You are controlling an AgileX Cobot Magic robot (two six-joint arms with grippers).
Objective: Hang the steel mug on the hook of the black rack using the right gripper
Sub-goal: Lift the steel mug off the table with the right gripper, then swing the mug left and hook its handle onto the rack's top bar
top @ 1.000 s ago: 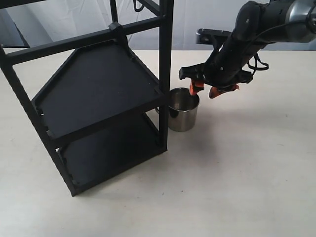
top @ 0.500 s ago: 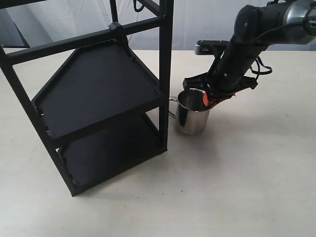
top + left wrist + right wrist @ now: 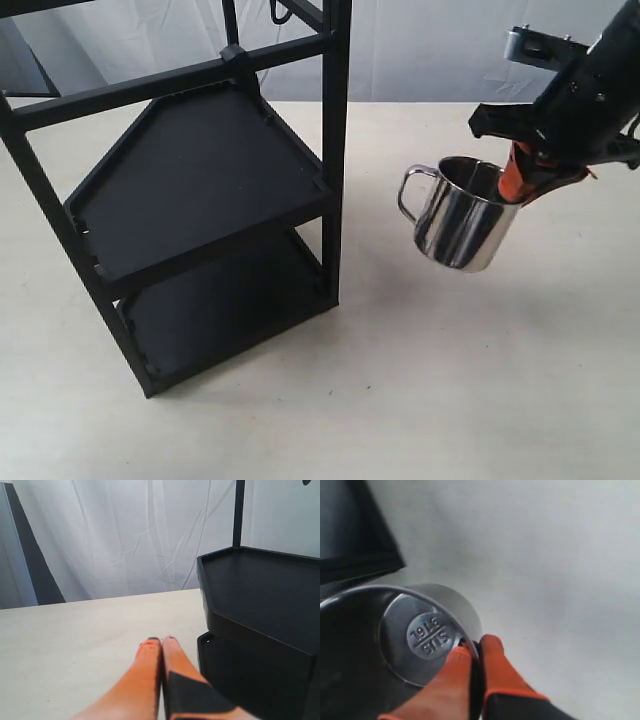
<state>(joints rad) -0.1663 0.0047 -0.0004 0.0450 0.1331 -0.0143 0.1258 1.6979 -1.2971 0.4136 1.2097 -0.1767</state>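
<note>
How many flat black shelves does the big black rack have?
2. The upper shelf sits at the middle of the black rack. The lower shelf lies just under it, near the table. The rack's top is cut off, so more may be hidden.

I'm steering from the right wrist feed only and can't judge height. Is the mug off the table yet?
Observer: Yes. In the exterior view the steel mug hangs clear of the table, tilted, with its shadow below it.
Operator: Which way does the handle face?
Observer: Toward the black rack, on the side away from the right gripper.
Operator: Can you see the hook?
Observer: Only a dark curved piece at the rack's top edge, cut off by the frame; it sits well above the mug.
Operator: Is the left arm in the way?
Observer: The left gripper is shut, high over the table beside the rack's shelves.
</note>
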